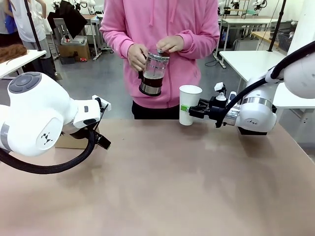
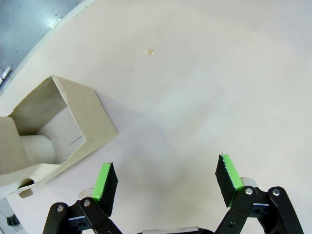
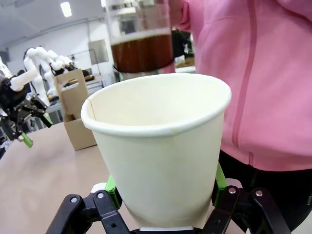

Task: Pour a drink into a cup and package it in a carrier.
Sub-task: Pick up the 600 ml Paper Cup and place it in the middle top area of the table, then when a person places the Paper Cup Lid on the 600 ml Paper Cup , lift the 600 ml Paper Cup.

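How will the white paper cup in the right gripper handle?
The tall white tapered paper cup looks empty, so probably light. Thin walls likely dent under the fingers. Gripped low and lidless, it may tip or spill once filled.

Carrier [image 1: 69, 142] — largely out of sight behind left arm [image 1: 39, 115]

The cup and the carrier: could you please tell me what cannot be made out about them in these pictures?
1. Inside of the cup: in the right wrist view its near wall hides the bottom, and the front view is from the side, so any contents cannot be told.
2. The carrier: the left wrist view cuts it off at the left edge; in the front view the left arm hides most of it.
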Motion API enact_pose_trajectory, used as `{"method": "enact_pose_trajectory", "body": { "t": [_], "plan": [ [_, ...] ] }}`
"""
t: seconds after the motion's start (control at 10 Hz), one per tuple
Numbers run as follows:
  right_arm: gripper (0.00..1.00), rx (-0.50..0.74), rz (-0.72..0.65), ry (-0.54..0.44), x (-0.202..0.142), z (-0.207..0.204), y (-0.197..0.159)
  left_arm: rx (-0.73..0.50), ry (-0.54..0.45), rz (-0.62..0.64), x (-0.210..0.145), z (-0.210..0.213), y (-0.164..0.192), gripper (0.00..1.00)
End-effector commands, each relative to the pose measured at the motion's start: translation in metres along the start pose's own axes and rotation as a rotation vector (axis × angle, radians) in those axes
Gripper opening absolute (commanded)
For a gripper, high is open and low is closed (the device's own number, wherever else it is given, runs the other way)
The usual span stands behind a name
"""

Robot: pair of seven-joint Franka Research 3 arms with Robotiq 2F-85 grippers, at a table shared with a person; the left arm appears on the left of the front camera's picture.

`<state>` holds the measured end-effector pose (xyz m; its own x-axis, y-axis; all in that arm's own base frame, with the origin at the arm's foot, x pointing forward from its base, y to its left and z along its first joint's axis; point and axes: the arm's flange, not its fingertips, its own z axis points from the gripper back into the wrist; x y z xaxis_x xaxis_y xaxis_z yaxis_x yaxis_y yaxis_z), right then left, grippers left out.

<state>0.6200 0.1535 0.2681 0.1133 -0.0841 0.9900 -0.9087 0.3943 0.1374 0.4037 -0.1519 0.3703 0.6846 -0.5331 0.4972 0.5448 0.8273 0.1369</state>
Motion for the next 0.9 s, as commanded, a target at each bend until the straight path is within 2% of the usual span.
{"method": "enact_pose_trajectory", "body": {
  "t": [0.0, 0.8],
  "plan": [
    [0.8, -0.012, -0.001, 0.015, -0.001, -0.0016, 0.0007, -0.002, -0.001, 0.001, -0.0001, 0.0004, 0.0001, 1.0],
    [0.8, -0.012, -0.001, 0.015, -0.001, -0.0016, 0.0007, -0.002, -0.001, 0.001, -0.0001, 0.0004, 0.0001, 1.0]
  ]
}}
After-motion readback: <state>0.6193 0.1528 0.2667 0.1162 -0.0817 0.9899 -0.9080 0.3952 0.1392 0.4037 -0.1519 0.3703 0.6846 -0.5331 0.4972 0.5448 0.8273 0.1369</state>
